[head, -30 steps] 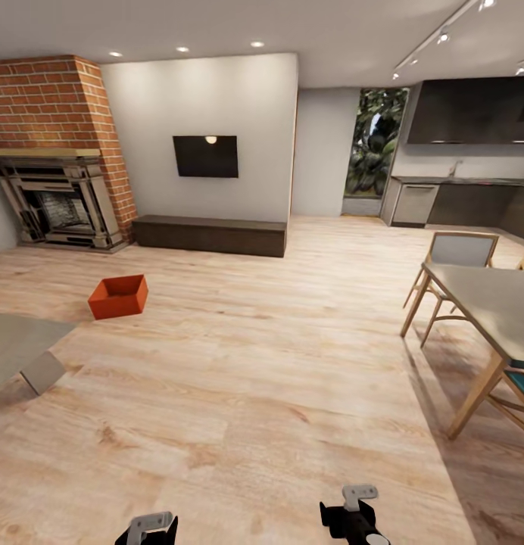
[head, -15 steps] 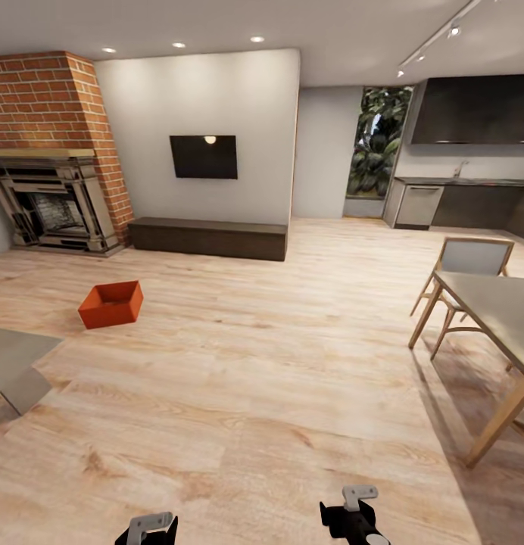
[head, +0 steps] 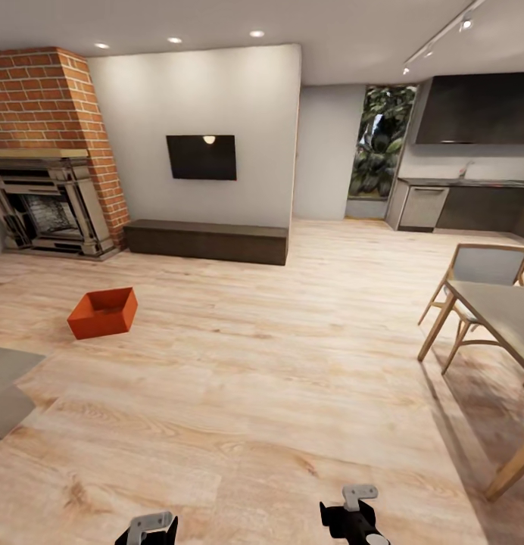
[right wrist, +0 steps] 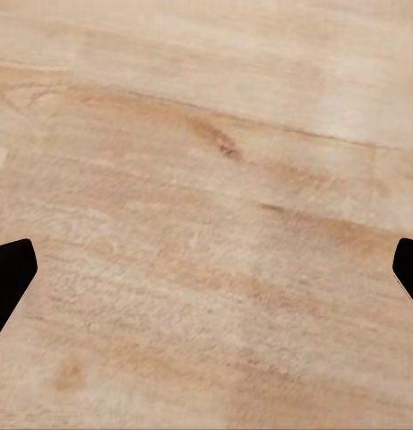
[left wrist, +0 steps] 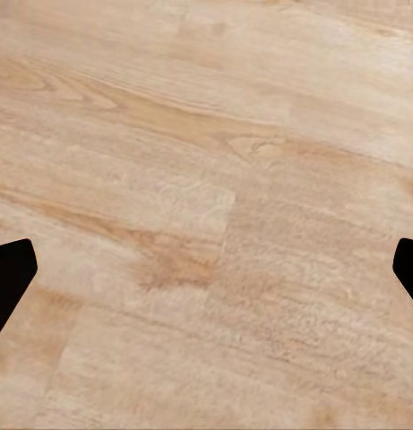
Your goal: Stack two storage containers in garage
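One red-orange storage container [head: 103,312] was seen resting on the light wood plank floor [head: 262,393] of the living room, open side up, in front of the brick fireplace [head: 46,189] and well apart from it. A wide stretch of bare planks lay between the container and the dining table [head: 504,318], whose near leg and edge stood far to the other side, with a chair [head: 481,272] just beside it. Beyond the container, a low dark bench [head: 205,239] ran along the wall under the wall TV [head: 201,157], leaving open floor in front. Nearer than the container, the grey corner of a low table [head: 8,378] was cut by the frame edge. In the left wrist view the left gripper [left wrist: 206,269] was shown with its dark fingertips [left wrist: 9,273] spread wide over bare planks, nothing between them; the right gripper [right wrist: 206,269] was likewise held wide apart above the floor.
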You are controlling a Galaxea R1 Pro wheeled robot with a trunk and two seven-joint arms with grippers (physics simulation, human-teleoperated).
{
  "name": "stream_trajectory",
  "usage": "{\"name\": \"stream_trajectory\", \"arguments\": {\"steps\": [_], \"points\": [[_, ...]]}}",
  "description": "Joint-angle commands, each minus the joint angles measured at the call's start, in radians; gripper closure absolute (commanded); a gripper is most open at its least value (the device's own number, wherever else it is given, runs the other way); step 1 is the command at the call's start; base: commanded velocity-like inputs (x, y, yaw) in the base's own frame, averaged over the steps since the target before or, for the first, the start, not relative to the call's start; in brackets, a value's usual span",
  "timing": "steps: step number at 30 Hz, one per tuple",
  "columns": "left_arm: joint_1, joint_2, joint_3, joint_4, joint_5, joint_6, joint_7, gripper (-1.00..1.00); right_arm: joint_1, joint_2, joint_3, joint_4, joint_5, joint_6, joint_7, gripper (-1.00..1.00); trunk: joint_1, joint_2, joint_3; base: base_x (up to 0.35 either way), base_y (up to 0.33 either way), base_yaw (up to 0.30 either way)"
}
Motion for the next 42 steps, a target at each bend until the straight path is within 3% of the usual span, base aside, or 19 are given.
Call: {"name": "stream_trajectory", "arguments": {"steps": [1, 15, 19, 20, 22, 24, 32, 42], "points": [[-0.001, -0.001, 0.008, 0.000, -0.005, -0.003, -0.008, -1.00, -0.001, 0.000, 0.006, 0.001, 0.001, -0.002, -0.005, -1.00, 0.001, -0.001, -0.001, 0.347, 0.000, 0.000], [-0.001, -0.001, 0.009, 0.000, -0.004, -0.004, -0.008, -1.00, -0.001, 0.002, 0.008, 0.001, 0.005, -0.001, -0.004, -1.00, 0.001, -0.001, -0.001, 0.272, 0.000, 0.000], [-0.001, -0.001, 0.006, -0.004, -0.004, -0.004, -0.008, -1.00, -0.002, 0.035, 0.013, -0.001, 0.007, -0.002, -0.007, -1.00, 0.001, -0.001, -0.001, 0.031, 0.000, 0.000], [-0.001, -0.001, 0.006, -0.004, -0.003, -0.004, -0.007, -1.00, -0.026, 0.058, 0.014, -0.006, 0.008, 0.001, -0.014, -1.00, 0.001, -0.001, -0.001, 0.005, 0.000, 0.000], [-0.001, -0.001, 0.006, -0.004, -0.003, -0.004, -0.007, -1.00, -0.042, 0.063, 0.014, -0.006, 0.008, 0.008, -0.021, -1.00, 0.001, -0.001, -0.001, 0.003, 0.000, 0.000], [-0.001, -0.001, 0.006, -0.005, -0.003, -0.004, -0.007, -1.00, -0.082, 0.070, 0.013, -0.004, 0.008, 0.068, -0.043, -1.00, 0.001, -0.001, -0.001, 0.001, 0.000, 0.000], [-0.001, -0.001, 0.011, 0.002, -0.003, -0.004, -0.006, -1.00, -0.101, 0.072, 0.011, 0.000, 0.007, 0.101, -0.054, -1.00, 0.001, -0.001, -0.001, 0.000, 0.000, 0.000], [-0.001, 0.000, 0.012, 0.005, -0.004, -0.004, -0.006, -1.00, -0.099, 0.071, 0.010, 0.036, 0.006, 0.033, -0.055, -1.00, 0.001, -0.001, -0.001, 0.000, 0.000, 0.000]]}}
